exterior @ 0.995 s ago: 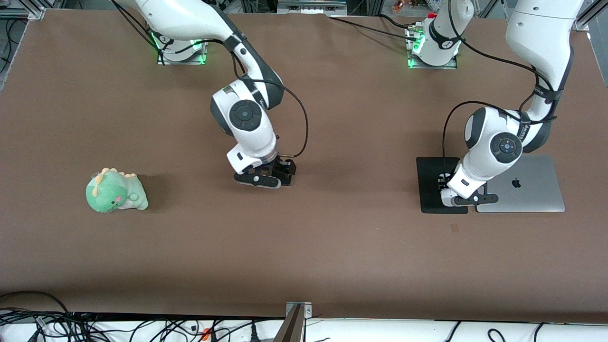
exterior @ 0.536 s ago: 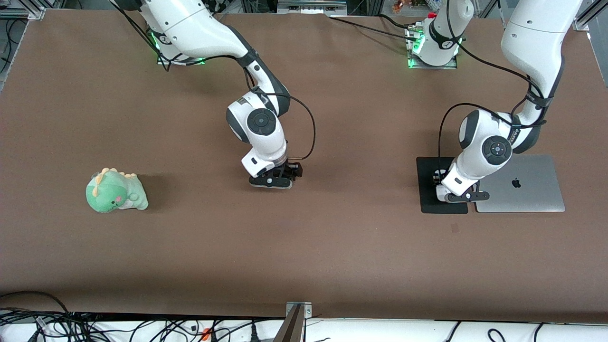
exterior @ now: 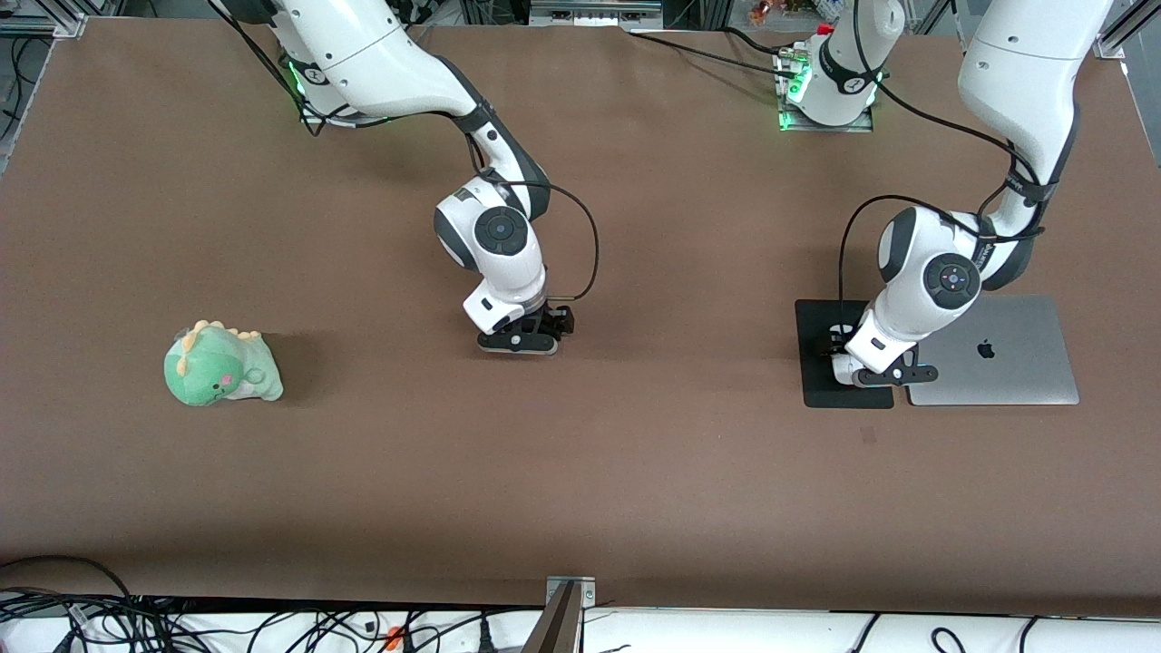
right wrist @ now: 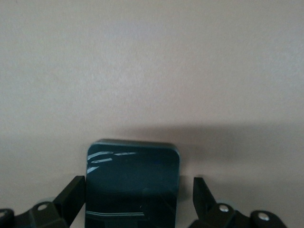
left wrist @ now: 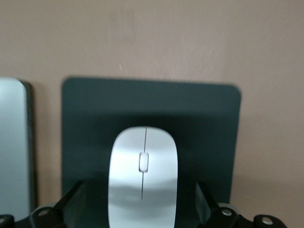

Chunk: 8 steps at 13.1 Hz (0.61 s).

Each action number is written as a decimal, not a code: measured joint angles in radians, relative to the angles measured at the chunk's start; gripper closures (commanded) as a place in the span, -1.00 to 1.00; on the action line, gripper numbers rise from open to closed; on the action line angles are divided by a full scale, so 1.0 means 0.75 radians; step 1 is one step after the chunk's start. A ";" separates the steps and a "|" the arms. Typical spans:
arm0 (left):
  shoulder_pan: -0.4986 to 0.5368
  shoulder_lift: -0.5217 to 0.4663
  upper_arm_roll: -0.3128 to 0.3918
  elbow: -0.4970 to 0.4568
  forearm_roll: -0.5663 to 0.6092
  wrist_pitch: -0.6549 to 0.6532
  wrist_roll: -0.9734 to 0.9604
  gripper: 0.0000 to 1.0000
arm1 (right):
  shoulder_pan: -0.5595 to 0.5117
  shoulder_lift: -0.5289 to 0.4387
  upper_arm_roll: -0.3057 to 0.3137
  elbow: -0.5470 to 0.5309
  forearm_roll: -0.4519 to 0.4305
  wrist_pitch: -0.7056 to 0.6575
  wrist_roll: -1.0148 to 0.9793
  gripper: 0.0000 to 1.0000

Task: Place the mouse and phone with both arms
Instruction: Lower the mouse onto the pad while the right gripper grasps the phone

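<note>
Mouse (left wrist: 143,178) on the black pad (left wrist: 204,123), phone (right wrist: 133,185) on the bare table (exterior: 635,453) — each sits between spread fingers

Left gripper (left wrist: 142,213) is low over the pad at the left arm's end of the table, just beside a closed silver laptop (exterior: 1007,354); its fingers (left wrist: 73,204) stand wide on either side of the white mouse with a gap on each side, not gripping it; right gripper (right wrist: 135,199) is down near the middle of the table, wide too, the small black phone lying flat between its fingers (right wrist: 71,197) — right up by the left one, clear of the right; a green plush dinosaur (exterior: 220,365) sits well apart toward the right arm's end
</note>
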 measured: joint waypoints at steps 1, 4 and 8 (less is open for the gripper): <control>0.002 -0.033 0.000 0.034 0.003 -0.068 0.022 -1.00 | 0.021 0.001 -0.013 -0.007 0.000 0.000 0.000 -1.00; 0.028 -0.158 0.000 0.204 0.005 -0.373 0.116 -1.00 | 0.046 0.003 -0.030 -0.014 0.000 0.003 0.002 0.21; 0.069 -0.322 0.000 0.423 -0.003 -0.767 0.203 -1.00 | 0.046 -0.004 -0.040 -0.012 0.000 -0.005 0.004 0.83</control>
